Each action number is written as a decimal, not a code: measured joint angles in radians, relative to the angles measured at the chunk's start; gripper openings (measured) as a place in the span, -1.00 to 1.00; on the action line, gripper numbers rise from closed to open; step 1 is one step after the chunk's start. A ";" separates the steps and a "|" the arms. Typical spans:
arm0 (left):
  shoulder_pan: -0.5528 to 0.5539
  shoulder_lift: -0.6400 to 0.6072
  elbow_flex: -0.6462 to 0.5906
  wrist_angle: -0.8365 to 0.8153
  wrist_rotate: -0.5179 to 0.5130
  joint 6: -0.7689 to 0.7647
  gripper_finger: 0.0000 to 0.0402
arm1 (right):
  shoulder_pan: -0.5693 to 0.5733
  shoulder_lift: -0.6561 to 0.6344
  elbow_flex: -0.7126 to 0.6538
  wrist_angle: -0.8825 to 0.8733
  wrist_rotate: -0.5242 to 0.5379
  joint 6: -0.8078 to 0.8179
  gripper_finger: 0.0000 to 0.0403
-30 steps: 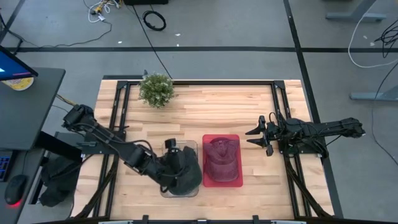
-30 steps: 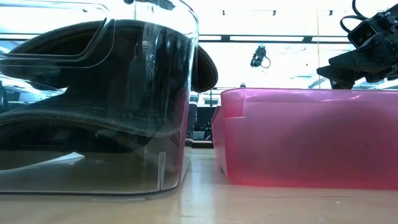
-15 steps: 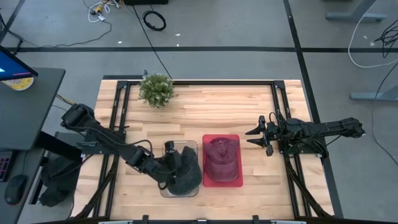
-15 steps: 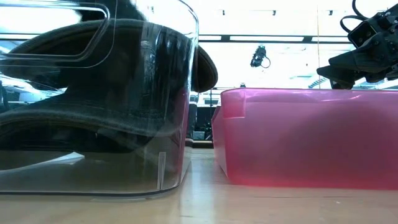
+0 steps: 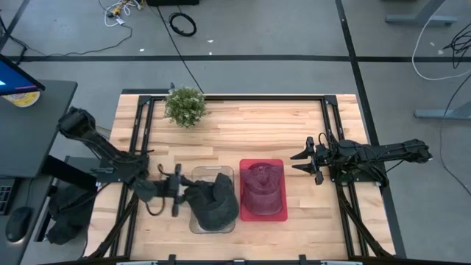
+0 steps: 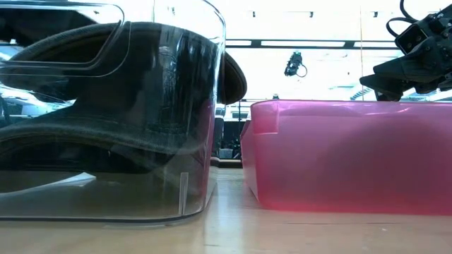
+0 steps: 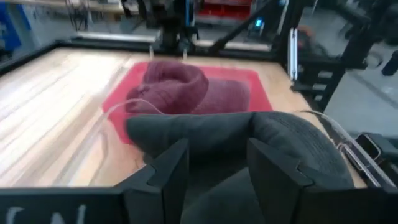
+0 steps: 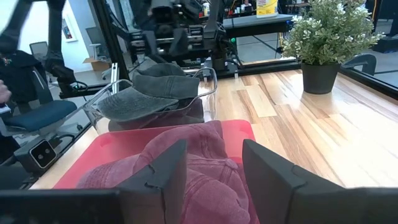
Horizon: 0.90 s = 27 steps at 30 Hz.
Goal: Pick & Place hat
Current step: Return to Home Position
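A dark grey hat (image 5: 214,203) lies in a clear plastic bin (image 5: 200,174) near the table's front. Its brim (image 6: 234,76) sticks out over the bin's rim on the side toward the red bin. A maroon hat (image 5: 263,187) lies in the red bin (image 5: 279,216) right beside it. My left gripper (image 5: 175,198) stands open just left of the clear bin, pointing at the grey hat (image 7: 261,134) without touching it. My right gripper (image 5: 307,160) waits open at the table's right side, pointing toward the maroon hat (image 8: 199,165).
A potted plant (image 5: 185,105) stands at the far left of the table. Black frame rails (image 5: 329,121) run along both sides. Bare wood (image 5: 257,129) lies between the bins and the far edge. A desk with a screen (image 5: 18,81) stands off the left edge.
My left gripper has drawn back off the grey hat, away from the clear bin toward the table's left edge, tipping from pointing down to nearly level. Its fingers stay open. The grey hat stays in the clear bin.
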 joint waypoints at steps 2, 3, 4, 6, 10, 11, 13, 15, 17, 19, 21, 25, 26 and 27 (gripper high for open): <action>-0.013 -0.054 -0.082 0.081 -0.018 0.033 -0.17 | 0.000 0.000 0.000 0.000 0.000 0.000 -0.21; -0.018 -0.080 -0.119 0.113 -0.033 0.050 -0.17 | 0.000 0.000 0.000 0.000 0.000 0.000 -0.21; -0.025 -0.108 -0.155 0.138 -0.059 0.063 -0.17 | 0.000 0.000 0.000 0.000 0.000 0.000 -0.21; -0.039 -0.166 -0.218 0.173 -0.140 0.088 -0.17 | 0.000 0.000 0.000 0.000 0.000 0.000 -0.21; -0.060 -0.259 -0.320 0.192 -0.337 0.089 -0.17 | 0.000 0.000 0.000 0.000 0.000 0.000 -0.21; -0.059 -0.279 -0.339 0.197 -0.348 0.090 -0.17 | 0.000 0.000 0.000 0.000 0.000 0.000 -0.21; -0.046 -0.311 -0.358 0.197 -0.323 0.114 -0.17 | 0.000 0.000 0.000 0.000 0.000 0.000 -0.21; -0.022 -0.336 -0.358 0.187 -0.248 0.146 -0.17 | 0.000 0.000 0.000 0.000 0.000 0.000 -0.21; 0.012 -0.351 -0.358 0.198 -0.138 0.192 -0.17 | 0.000 0.000 0.000 0.000 0.000 0.000 -0.21; 0.061 -0.368 -0.358 0.219 -0.039 0.214 -0.17 | 0.000 0.000 0.000 0.000 0.000 0.000 -0.21; 0.118 -0.381 -0.358 0.242 0.064 0.224 -0.17 | 0.000 0.000 0.000 0.000 0.000 0.000 -0.21; 0.241 -0.400 -0.358 0.257 0.295 0.236 -0.17 | 0.000 0.000 0.000 0.000 0.000 0.000 -0.21; 0.267 -0.401 -0.358 0.259 0.329 0.237 -0.17 | 0.000 0.000 0.000 0.000 0.000 0.000 -0.21; 0.290 -0.401 -0.359 0.258 0.343 0.237 -0.17 | 0.000 0.000 0.000 0.000 0.000 0.000 -0.21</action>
